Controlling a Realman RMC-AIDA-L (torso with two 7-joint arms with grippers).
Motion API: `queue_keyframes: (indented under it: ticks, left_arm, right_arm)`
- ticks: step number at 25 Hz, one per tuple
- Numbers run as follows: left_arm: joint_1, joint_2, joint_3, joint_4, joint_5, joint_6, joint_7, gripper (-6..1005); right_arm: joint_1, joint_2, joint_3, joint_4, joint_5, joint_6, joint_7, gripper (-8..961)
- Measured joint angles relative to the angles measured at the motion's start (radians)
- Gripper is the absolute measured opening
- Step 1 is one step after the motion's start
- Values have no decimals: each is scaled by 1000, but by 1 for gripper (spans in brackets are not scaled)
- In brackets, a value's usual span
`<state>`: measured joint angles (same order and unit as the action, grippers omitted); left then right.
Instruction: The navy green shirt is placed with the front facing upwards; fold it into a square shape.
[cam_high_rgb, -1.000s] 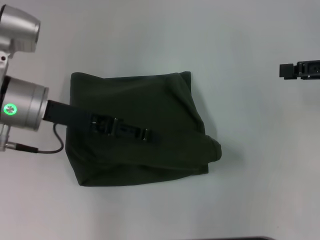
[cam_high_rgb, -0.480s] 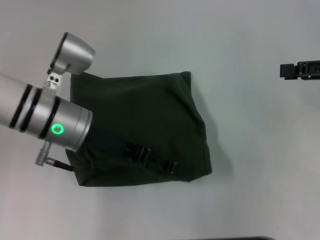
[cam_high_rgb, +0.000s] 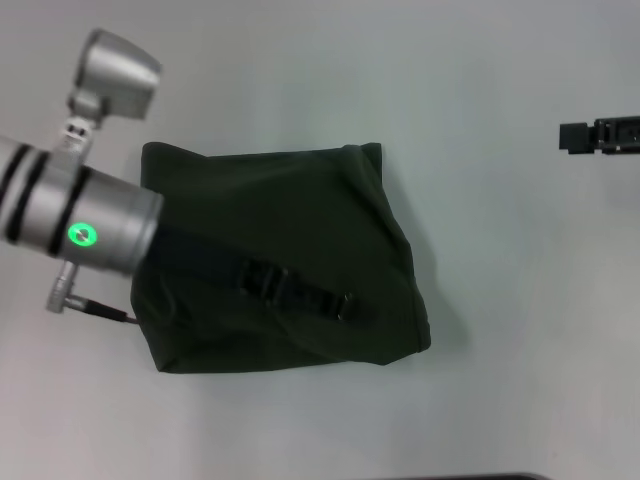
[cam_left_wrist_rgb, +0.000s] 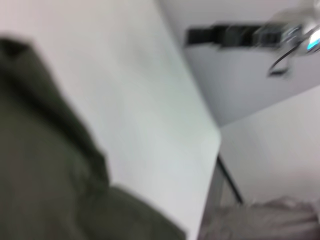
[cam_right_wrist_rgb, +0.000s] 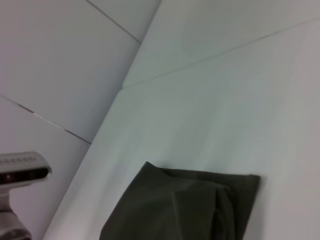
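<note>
The navy green shirt (cam_high_rgb: 290, 220) lies folded into a rough square on the white table (cam_high_rgb: 500, 300), plain green side up, with no lettering showing. My left gripper (cam_high_rgb: 352, 306) reaches in from the left and lies low over the shirt's front right part, black against the dark cloth. The left wrist view has the shirt (cam_left_wrist_rgb: 45, 175) close beneath the camera. My right gripper (cam_high_rgb: 598, 137) is parked far off to the right, well away from the cloth. From the right wrist, the shirt (cam_right_wrist_rgb: 185, 210) appears at a distance.
The left arm's silver wrist (cam_high_rgb: 85, 225) with its green light covers the shirt's left edge. A dark strip (cam_high_rgb: 480, 477) marks the table's near edge. White table surrounds the shirt.
The bulge at the shirt's front right corner has been flattened. My left gripper swept down to the front edge, then came back up and slightly left. The right arm stayed still.
</note>
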<state>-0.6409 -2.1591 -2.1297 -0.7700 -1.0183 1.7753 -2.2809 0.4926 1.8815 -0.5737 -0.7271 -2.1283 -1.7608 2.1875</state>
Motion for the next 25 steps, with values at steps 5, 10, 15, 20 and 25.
queue_keyframes:
  ticks: [5,10,15,20,25]
  left_arm:
    - [11,28,-148,-33,-2,59,7,647]
    - [36,76,-285,-69,-3,82,-12,646]
    - [76,101,-416,-135,-15,117,-18,646]
    - [110,109,-466,-145,-50,128,-11,643]
    - [117,103,-467,-146,-51,128,-18,643]
  right_arm:
    - [57,11,-31,23,-11,5,5,536]
    - [144,17,-127,62,-76,11,94,536]
    - [208,23,-181,66,-111,49,164,536]
    - [259,52,-298,67,-146,119,202,536]
    - [318,100,-410,87,-226,227,218,536]
